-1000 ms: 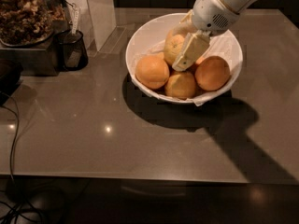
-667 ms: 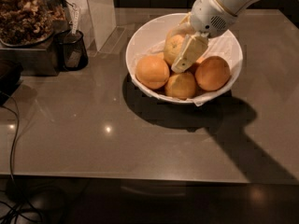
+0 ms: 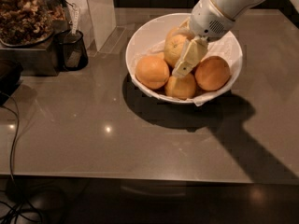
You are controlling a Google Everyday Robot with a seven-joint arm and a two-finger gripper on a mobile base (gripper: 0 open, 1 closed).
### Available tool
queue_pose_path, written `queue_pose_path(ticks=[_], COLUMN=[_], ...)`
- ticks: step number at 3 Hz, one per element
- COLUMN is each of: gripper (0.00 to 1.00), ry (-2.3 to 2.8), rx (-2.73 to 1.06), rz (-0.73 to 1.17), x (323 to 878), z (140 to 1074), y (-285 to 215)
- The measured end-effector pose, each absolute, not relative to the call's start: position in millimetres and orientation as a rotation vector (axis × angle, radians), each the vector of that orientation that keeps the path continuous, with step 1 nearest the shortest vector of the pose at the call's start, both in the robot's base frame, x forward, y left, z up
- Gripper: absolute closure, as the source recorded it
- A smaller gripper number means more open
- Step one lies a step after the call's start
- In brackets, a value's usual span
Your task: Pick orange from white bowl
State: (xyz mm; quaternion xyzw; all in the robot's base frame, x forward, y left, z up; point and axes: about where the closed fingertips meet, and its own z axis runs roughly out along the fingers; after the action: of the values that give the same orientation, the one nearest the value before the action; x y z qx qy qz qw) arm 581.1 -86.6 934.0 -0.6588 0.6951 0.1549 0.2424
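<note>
Black cable (image 3: pixel 14 139) at near left, running off the bench (image 3: pixel 93 139) edge. Bench is grey and glossy, with a small light glare left of centre. A dark shadow falls on the bench in front of and right of the white bowl (image 3: pixel 140 36).

The bowl sits right of centre, with a crinkled white liner (image 3: pixel 202 99) poking over its near rim. Four fruits inside. Three smaller oranges, deeper in colour: front one (image 3: pixel 181 87), left one (image 3: pixel 152 71), right one (image 3: pixel 212 73), all packed touching.

The orange (image 3: pixel 174 48), paler and bumpy, sits in the bowl behind the front one, between the left and right ones, toward the far side.

The tool (image 3: pixel 186 62) is down inside the bowl, its cream-coloured part lying against the right side of the orange. Cannot tell if it is clamped or loose. The white arm (image 3: pixel 219 10) comes in from top right.

Far left: black cup (image 3: pixel 72 50), a jar of brown stuff (image 3: pixel 23 13) on a metal base, and a white upright block (image 3: pixel 100 8) just behind the cup.
</note>
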Motion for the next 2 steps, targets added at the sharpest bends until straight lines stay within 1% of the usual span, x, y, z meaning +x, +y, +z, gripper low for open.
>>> queue_pose_path(ticks=[1,2], gripper=[0.29,0.47], ry=[1.903,1.904], rx=[-1.803,-1.805], rz=[0.430,0.435], x=[581.5,581.9], z=[933.6,933.7], y=[-86.3,-85.9])
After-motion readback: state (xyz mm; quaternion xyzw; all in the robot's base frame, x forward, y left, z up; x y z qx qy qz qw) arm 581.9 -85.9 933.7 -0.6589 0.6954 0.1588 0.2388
